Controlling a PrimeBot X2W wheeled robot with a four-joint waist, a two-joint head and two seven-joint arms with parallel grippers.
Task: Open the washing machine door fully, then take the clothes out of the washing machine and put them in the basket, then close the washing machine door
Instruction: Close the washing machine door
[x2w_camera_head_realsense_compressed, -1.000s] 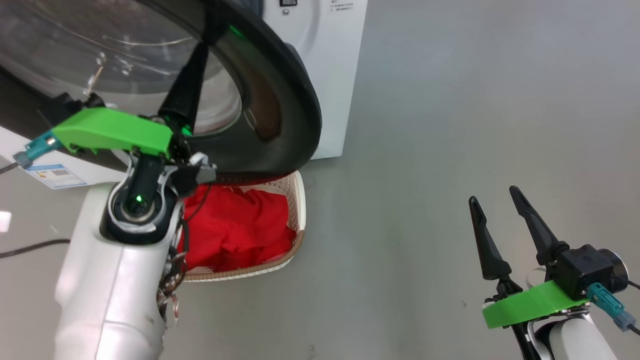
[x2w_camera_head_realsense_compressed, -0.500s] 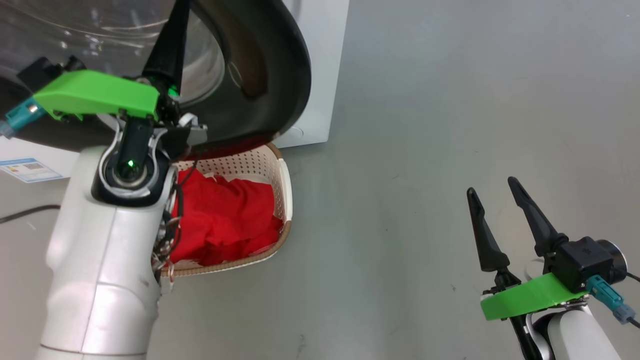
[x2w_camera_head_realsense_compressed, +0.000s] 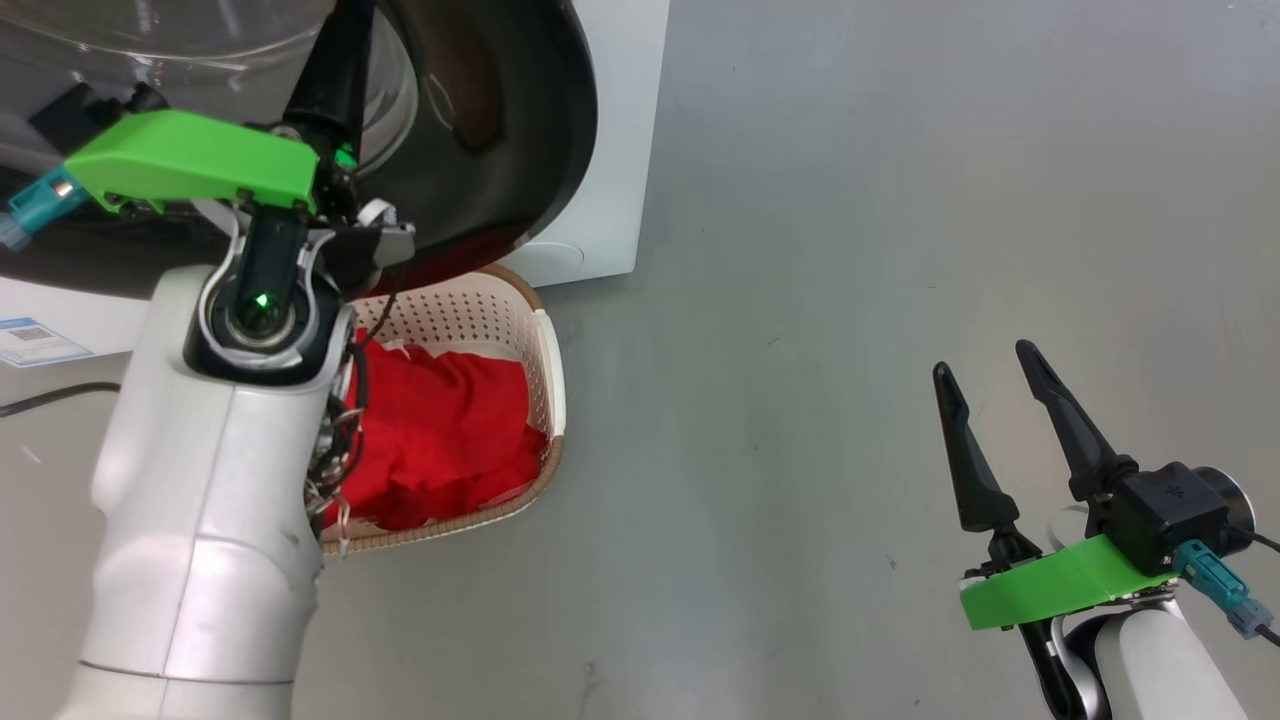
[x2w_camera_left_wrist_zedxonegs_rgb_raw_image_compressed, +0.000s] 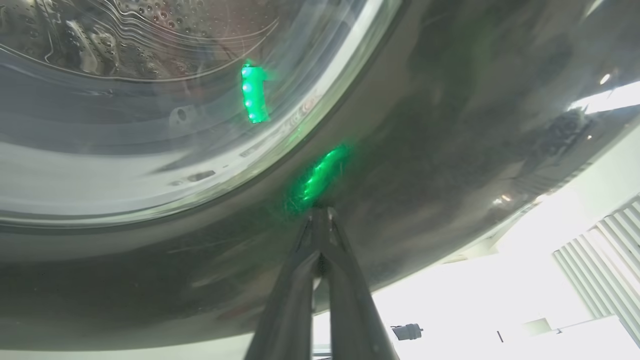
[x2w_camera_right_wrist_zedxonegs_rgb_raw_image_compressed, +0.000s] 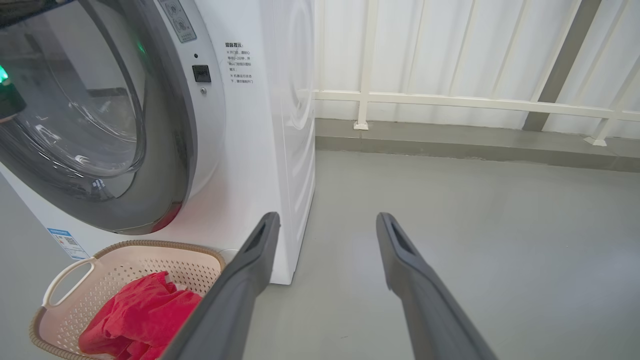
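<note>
L gripper (x2w_camera_left_wrist_zedxonegs_rgb_raw_image_compressed: 320, 215) clenched, empty, tips on door (x2w_camera_head_realsense_compressed: 500, 150) rim, prob. to push it shut. Red clothes (x2w_camera_head_realsense_compressed: 450, 430) in basket (x2w_camera_head_realsense_compressed: 555, 370) just before washer (x2w_camera_head_realsense_compressed: 610, 180); R gripper (x2w_camera_head_realsense_compressed: 983, 357) spread, parked well right of washer.

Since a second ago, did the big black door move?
Yes. Judged against the basket, the washing machine door has swung back toward the washing machine, uncovering the basket's far wall. The shut left gripper rests against it.
</note>
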